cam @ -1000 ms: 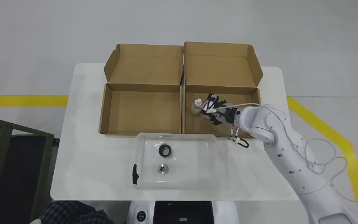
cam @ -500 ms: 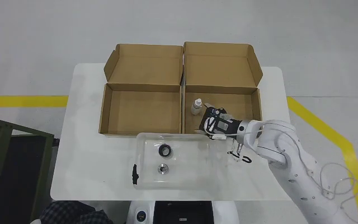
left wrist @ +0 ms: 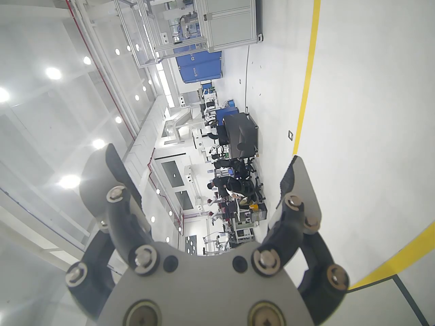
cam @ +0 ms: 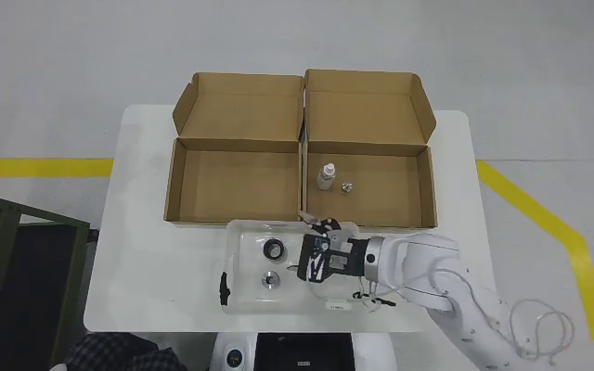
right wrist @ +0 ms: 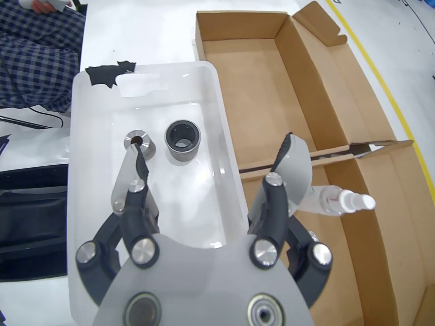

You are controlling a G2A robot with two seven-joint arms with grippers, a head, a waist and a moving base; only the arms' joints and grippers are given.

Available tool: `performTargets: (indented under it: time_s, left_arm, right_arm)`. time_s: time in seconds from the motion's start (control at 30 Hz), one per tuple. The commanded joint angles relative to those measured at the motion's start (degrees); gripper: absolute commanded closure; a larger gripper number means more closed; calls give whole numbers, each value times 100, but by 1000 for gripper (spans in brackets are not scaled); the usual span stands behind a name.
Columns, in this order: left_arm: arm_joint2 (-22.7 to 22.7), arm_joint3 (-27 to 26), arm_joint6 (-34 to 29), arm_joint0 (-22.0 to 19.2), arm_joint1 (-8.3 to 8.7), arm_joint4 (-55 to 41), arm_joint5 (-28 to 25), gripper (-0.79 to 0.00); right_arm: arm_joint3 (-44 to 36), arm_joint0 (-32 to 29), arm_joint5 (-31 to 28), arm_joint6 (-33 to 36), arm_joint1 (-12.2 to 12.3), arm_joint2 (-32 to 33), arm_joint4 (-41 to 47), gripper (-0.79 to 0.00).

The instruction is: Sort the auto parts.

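Directly over the clear bin (cam: 243,232), the right gripper (cam: 308,259) (right wrist: 212,147) hangs with jaws spread wide and nothing held, near a black bushing (cam: 274,249) (right wrist: 182,137) and a silver collar (cam: 270,280) (right wrist: 139,142) inside. A white bottle (cam: 326,174) and a small metal part (cam: 345,186) lie in the right cardboard box (cam: 390,185). The left gripper (left wrist: 202,156), also wide apart, grips nothing.

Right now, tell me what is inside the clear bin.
Two parts: a dark ring and a silver cylinder, side by side. The right gripper hides part of the floor of the bin.
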Motion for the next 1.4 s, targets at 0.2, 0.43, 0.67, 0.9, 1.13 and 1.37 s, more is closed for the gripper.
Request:
performTargets:
  time_s: [0.2,0.43,0.67,0.9,1.13,1.37]
  left_arm:
    - [0,0,0,0,0,0,0,-785]
    - [0,0,0,0,0,0,0,-785]
    - [0,0,0,0,0,0,0,-785]
    - [0,0,0,0,0,0,0,-785]
    - [0,0,0,0,0,0,0,-785]
    - [0,0,0,0,0,0,0,-785]
  right_arm:
    - [213,252,152,-147,-123,-533,-197,-686]
    - [540,447,176,-266,-224,-892,-319,-711]
    - [841,621,214,-347,-318,-1140,-404,-702]
    - [1243,792,270,-424,-420,-1352,-427,-634]
    - [1560,931,328,-449,-500,-1437,-394,-631]
    - [1880,1060,407,-488,-580,-1511,-392,-628]
